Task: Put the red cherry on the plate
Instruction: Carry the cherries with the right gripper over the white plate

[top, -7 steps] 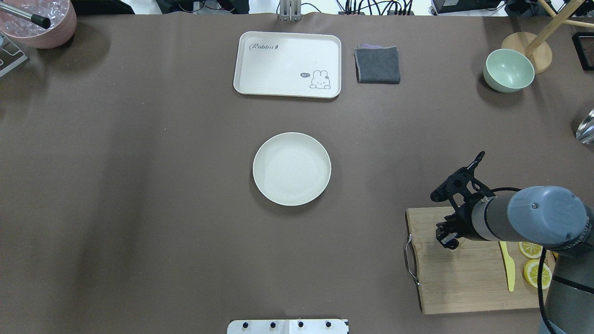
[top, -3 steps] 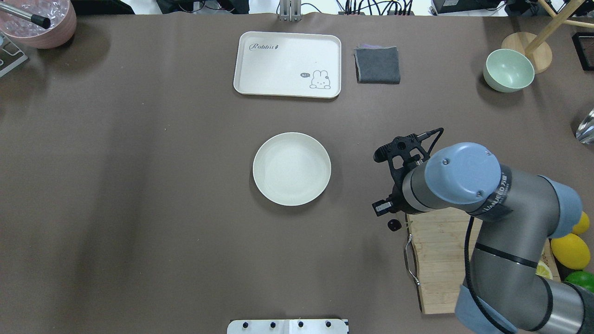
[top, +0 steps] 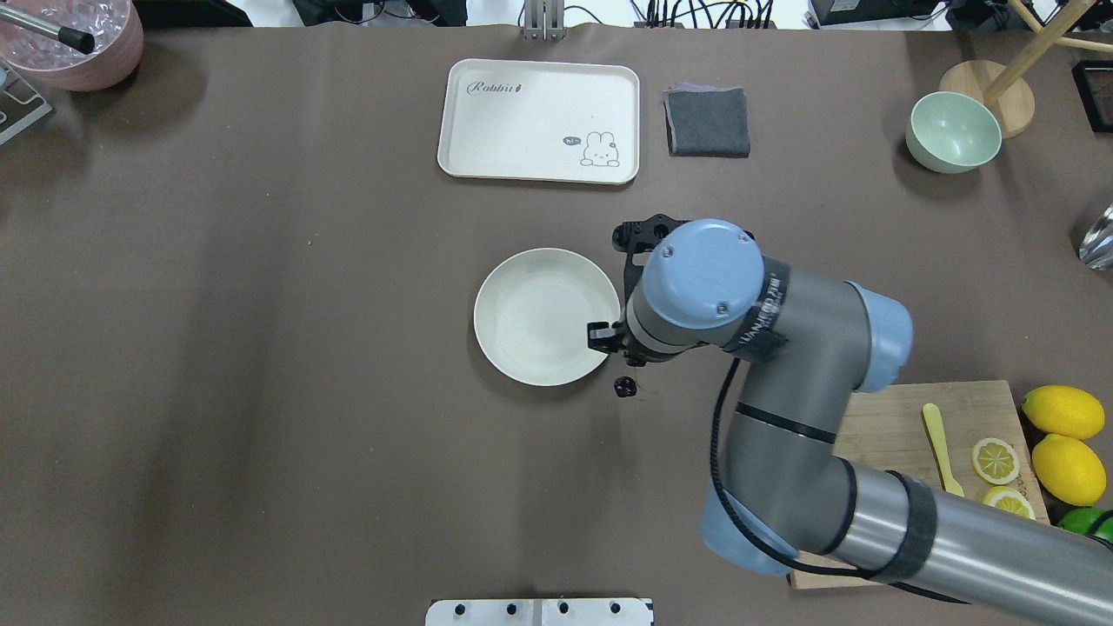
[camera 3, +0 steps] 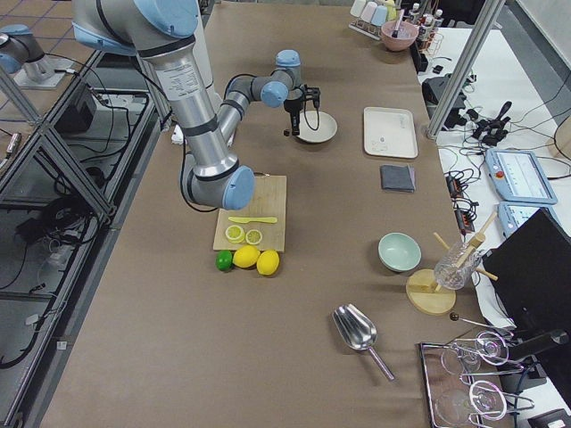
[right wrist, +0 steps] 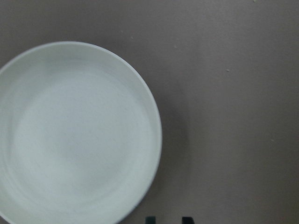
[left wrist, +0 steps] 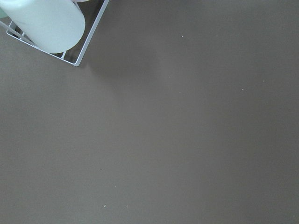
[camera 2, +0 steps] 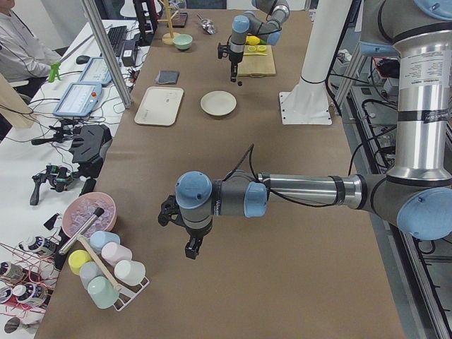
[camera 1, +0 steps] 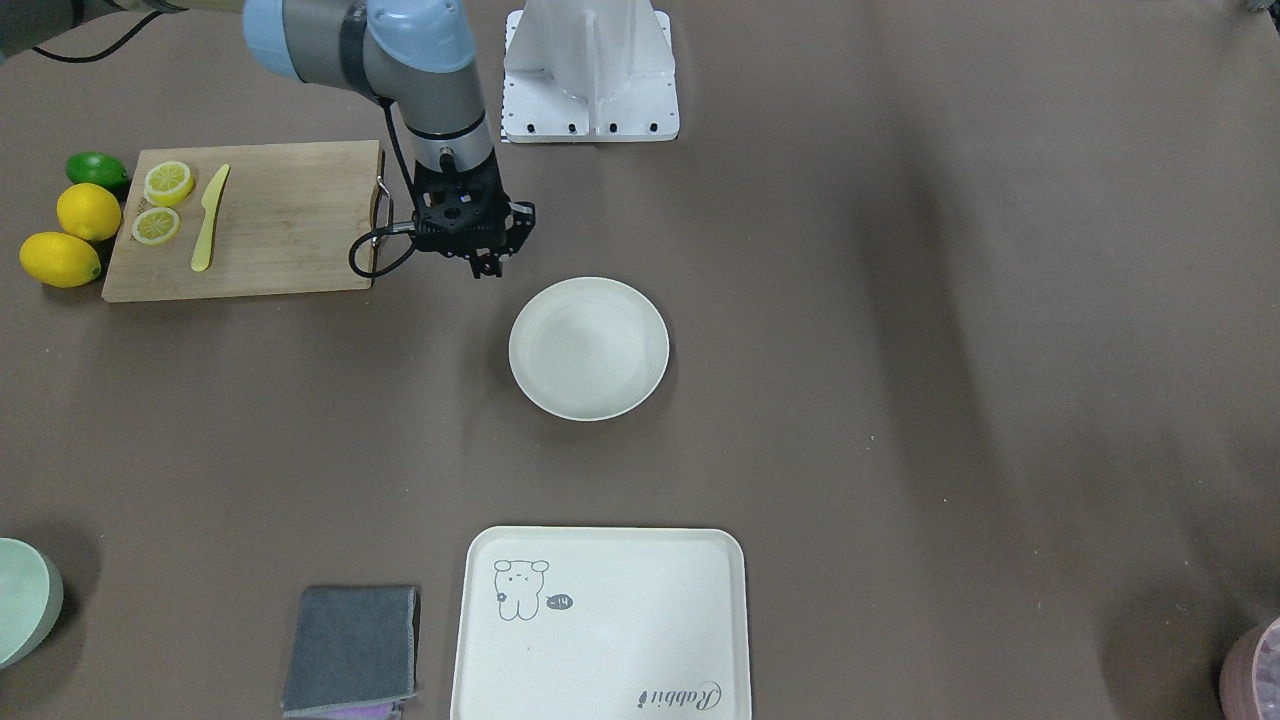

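Note:
The round cream plate (top: pixel 546 316) sits mid-table with nothing on it, and it also fills the left of the right wrist view (right wrist: pixel 74 135). My right gripper (camera 1: pixel 487 266) hangs just off the plate's rim, on the side toward the cutting board. Only its two dark fingertips (right wrist: pixel 149 219) show at the bottom edge of that wrist view. The red cherry (top: pixel 624 387), tiny and dark maroon, dangles from it above the table beside the rim; the gripper is shut on it. My left gripper (camera 2: pixel 191 248) hovers far off near the cup rack, and I cannot tell whether it is open or shut.
A wooden cutting board (top: pixel 887 426) with lemon slices (top: pixel 994 460) and a yellow knife (top: pixel 939 445) lies at the right, with lemons (top: pixel 1063 411) beside it. A rabbit tray (top: pixel 539 120), a grey cloth (top: pixel 707 121) and a mint bowl (top: pixel 953 131) stand at the back. A cup rack (left wrist: pixel 46 28) is beside the left wrist.
My right arm has swung left from over the cutting board to the plate's right rim. The cherry has travelled with it.

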Controlling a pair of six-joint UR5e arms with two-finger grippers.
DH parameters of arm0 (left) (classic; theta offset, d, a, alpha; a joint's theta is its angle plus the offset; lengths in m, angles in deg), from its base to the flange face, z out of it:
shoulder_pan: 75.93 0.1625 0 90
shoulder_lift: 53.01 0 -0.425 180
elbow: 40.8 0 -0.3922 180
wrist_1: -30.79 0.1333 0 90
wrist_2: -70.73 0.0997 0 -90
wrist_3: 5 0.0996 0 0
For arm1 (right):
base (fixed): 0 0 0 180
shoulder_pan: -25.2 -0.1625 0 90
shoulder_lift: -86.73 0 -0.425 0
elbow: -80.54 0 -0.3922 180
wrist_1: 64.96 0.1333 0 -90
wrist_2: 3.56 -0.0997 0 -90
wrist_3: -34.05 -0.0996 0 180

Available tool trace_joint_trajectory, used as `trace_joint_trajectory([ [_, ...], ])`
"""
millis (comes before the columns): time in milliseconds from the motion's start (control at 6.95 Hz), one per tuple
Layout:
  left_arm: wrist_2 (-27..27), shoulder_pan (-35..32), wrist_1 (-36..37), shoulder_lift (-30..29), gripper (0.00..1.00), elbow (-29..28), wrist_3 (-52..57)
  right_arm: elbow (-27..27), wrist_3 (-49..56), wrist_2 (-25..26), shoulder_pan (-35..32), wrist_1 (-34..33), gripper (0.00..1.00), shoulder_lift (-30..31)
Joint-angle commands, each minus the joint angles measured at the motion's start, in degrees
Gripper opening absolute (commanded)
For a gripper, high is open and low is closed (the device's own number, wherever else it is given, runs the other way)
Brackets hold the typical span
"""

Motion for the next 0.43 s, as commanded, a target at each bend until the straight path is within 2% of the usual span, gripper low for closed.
trace_joint_trajectory([
  [0, 0.0, 0.0, 0.0, 0.0, 0.98, -0.33, 0.0, 10.53, -8.69, 0.35, -0.23, 0.59, 0.0, -10.15],
  [144, 0.0, 0.0, 0.0, 0.0, 0.98, -0.33, 0.0, 13.88, -10.2, 0.44, -0.32, 0.59, 0.0, -12.97],
  [288, 0.0, 0.0, 0.0, 0.0, 0.98, -0.51, -0.09, 14.69, -10.57, 0.96, -0.32, 0.59, 0.0, -13.35],
])
